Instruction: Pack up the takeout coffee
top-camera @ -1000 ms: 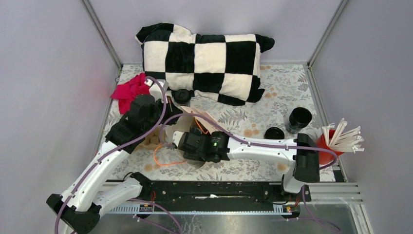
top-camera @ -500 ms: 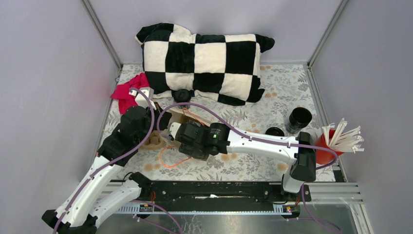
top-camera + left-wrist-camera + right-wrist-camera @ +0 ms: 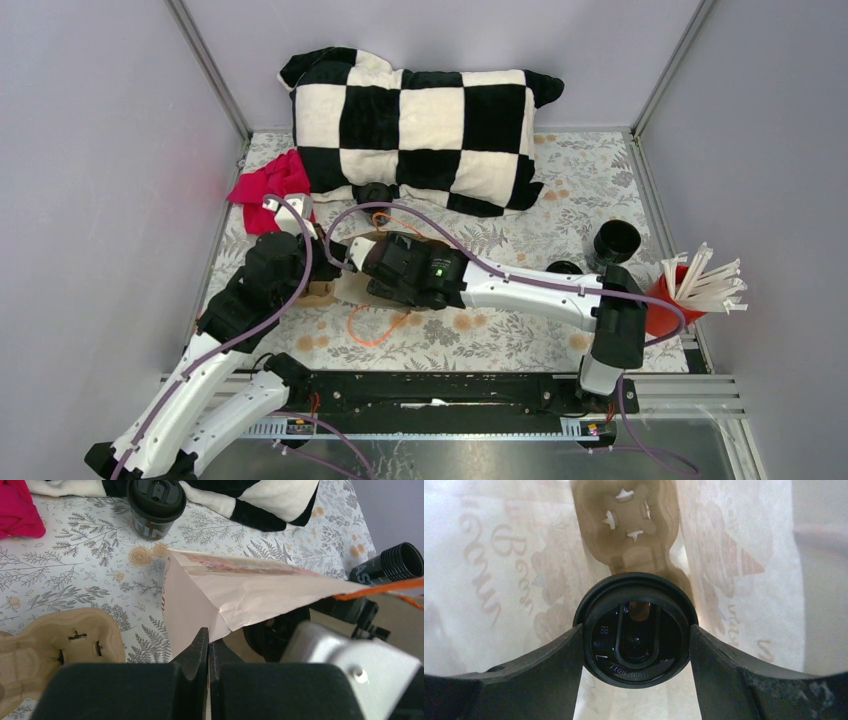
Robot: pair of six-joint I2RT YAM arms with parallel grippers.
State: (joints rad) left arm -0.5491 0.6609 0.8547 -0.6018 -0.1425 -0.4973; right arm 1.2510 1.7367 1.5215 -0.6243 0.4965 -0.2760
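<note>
One takeout coffee cup, black with a sip lid (image 3: 636, 637), sits between the fingers of my right gripper (image 3: 636, 640), which is shut on it inside the pale printed paper bag (image 3: 240, 587). In the top view that gripper (image 3: 360, 262) reaches into the bag's mouth. My left gripper (image 3: 208, 642) is shut on the bag's edge, seen at the left in the top view (image 3: 328, 248). A second lidded black cup (image 3: 156, 502) stands by the pillow (image 3: 375, 192). The brown cup carrier (image 3: 60, 640) lies beside the bag and another shows inside it.
A checkered pillow (image 3: 420, 125) fills the back, with a red cloth (image 3: 265, 185) at the back left. At the right stand an open black cup (image 3: 617, 240), a loose black lid (image 3: 565, 268) and a red cup of white straws (image 3: 670, 300). The bag's orange handle (image 3: 375, 325) trails on the mat.
The left gripper has shifted toward the front left and the right one toward the back, taking the bag with them. The bag lies lower and more to the left, and the carrier is mostly covered in the top view.
</note>
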